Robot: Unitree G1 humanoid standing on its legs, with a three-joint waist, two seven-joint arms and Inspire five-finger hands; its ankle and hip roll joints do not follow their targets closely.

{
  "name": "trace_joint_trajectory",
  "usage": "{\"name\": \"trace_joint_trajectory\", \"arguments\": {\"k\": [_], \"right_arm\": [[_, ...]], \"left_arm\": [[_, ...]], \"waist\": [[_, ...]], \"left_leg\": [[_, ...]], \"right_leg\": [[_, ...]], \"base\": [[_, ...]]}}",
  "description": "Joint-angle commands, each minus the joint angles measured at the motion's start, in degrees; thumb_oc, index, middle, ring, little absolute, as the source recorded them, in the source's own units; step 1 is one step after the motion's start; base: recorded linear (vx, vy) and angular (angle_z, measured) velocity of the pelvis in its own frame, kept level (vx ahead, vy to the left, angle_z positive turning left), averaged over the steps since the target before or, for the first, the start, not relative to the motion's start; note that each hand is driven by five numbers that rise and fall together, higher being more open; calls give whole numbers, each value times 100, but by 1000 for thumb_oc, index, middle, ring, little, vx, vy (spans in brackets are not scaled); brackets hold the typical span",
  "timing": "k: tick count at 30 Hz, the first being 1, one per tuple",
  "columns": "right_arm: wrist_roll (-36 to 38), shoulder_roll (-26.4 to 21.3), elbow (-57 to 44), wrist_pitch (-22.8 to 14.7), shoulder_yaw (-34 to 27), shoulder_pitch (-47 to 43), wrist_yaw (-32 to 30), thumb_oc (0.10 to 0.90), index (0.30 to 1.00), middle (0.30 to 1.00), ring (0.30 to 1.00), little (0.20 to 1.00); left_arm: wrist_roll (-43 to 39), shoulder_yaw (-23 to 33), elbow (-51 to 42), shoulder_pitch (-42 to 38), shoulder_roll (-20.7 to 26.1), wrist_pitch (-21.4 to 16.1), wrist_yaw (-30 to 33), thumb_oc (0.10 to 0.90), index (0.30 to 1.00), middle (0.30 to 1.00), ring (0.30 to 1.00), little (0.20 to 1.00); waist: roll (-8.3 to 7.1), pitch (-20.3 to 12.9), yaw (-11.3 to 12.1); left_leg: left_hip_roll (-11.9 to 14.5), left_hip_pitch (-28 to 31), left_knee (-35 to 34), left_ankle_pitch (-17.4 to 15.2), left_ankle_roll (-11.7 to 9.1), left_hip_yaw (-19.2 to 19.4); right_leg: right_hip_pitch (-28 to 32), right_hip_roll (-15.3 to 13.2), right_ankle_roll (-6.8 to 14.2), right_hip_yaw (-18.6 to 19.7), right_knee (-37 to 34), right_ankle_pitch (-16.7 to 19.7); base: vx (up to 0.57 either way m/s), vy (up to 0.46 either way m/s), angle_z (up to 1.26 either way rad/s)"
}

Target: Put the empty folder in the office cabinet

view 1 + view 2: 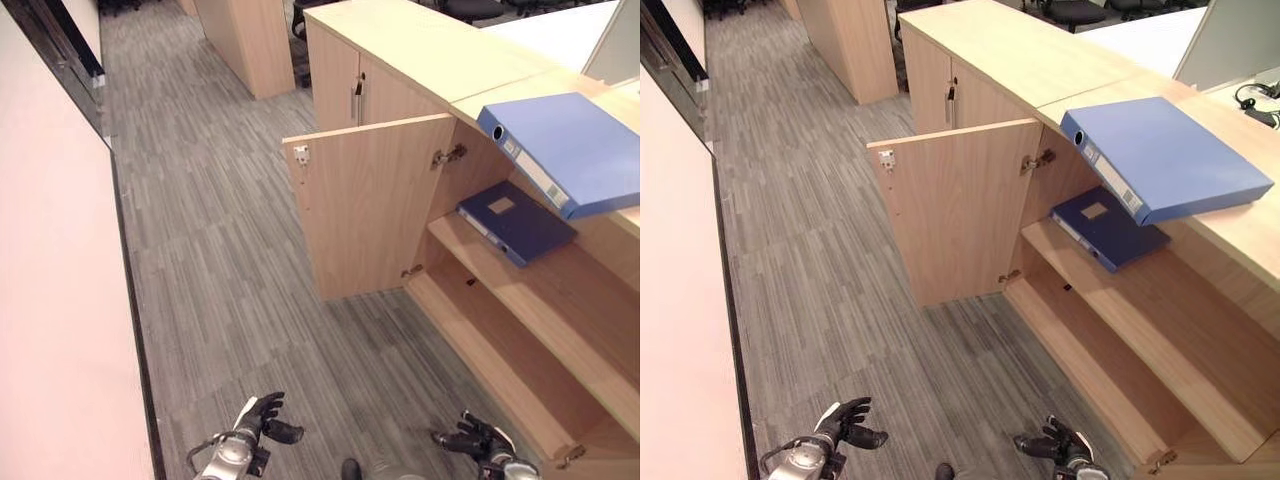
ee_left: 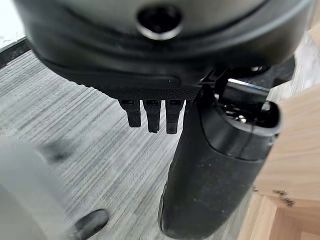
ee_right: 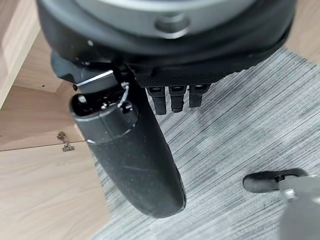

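Observation:
A light blue folder [image 1: 570, 150] lies flat on top of the wooden office cabinet [image 1: 420, 50], its near end jutting over the open compartment. Below it a dark blue folder [image 1: 515, 222] lies on the upper shelf [image 1: 560, 300] inside. The cabinet door [image 1: 365, 205] stands swung open toward the floor space. My left hand [image 1: 265, 415] and right hand [image 1: 475, 440] hang low over the carpet, well short of the cabinet, both open and holding nothing. The wrist views show each hand's thumb [image 2: 210, 170] and relaxed fingers [image 3: 172, 100] above bare carpet.
A closed cabinet door with a metal handle [image 1: 357, 98] adjoins the open one. A white wall panel [image 1: 50, 300] runs along the left. A second wooden unit [image 1: 250, 40] stands at the back. The lower shelf [image 1: 500, 370] is bare. Grey carpet [image 1: 230, 260] lies between.

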Motion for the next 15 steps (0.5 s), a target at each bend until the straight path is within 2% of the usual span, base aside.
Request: {"name": "trace_joint_trajectory", "arguments": {"k": [1,4,6,7,11,13,15], "right_arm": [[-322,-211,-295,-194,-13,256,32,800,900,900,900,900],[-474,-130,-281,-203,2,278,50,800,900,900,900,900],[-489,-51,-300,-191,19,301,71,800,900,900,900,900],[-477,37,-351,-186,51,309,74,800,900,900,900,900],[-489,135,-391,-168,122,246,88,800,900,900,900,900],[-532,168,-395,-160,154,196,66,800,900,900,900,900],[-524,215,-361,-167,120,130,18,800,900,900,900,900]], "left_arm": [[193,-151,213,73,184,-181,155,800,900,900,900,900],[431,-185,415,160,166,-177,139,800,900,900,900,900],[572,-218,443,216,235,-169,107,800,900,900,900,900],[654,-224,422,190,324,-149,98,800,900,900,900,900],[642,-152,409,104,420,-118,173,800,900,900,900,900],[570,-100,376,58,466,-103,227,800,900,900,900,900],[434,-46,333,7,485,-89,278,800,900,900,900,900]], "waist": [[318,81,215],[351,-88,239],[294,-216,197],[263,-278,131],[234,-300,74],[249,-255,98],[316,-200,146]], "left_leg": [[26,-202,247,347,-10,-945],[75,80,129,331,60,-717],[25,198,88,239,175,-527],[12,331,58,157,264,-303],[-40,532,22,-7,443,-102],[-36,670,7,-110,519,122],[30,829,1,-227,556,452]], "right_leg": [[289,-489,803,708,594,-786],[342,-623,909,835,550,-821],[261,-734,1025,1037,705,-837],[151,-804,1126,1164,895,-829],[-54,-804,1272,1256,1240,-772],[-245,-784,1383,926,1552,-693],[-547,-913,1456,-41,2064,-520]], "base": [[286,75,-149],[260,186,-163],[257,250,-88],[181,204,-48],[104,130,-61],[69,114,-41],[75,138,-58]]}}
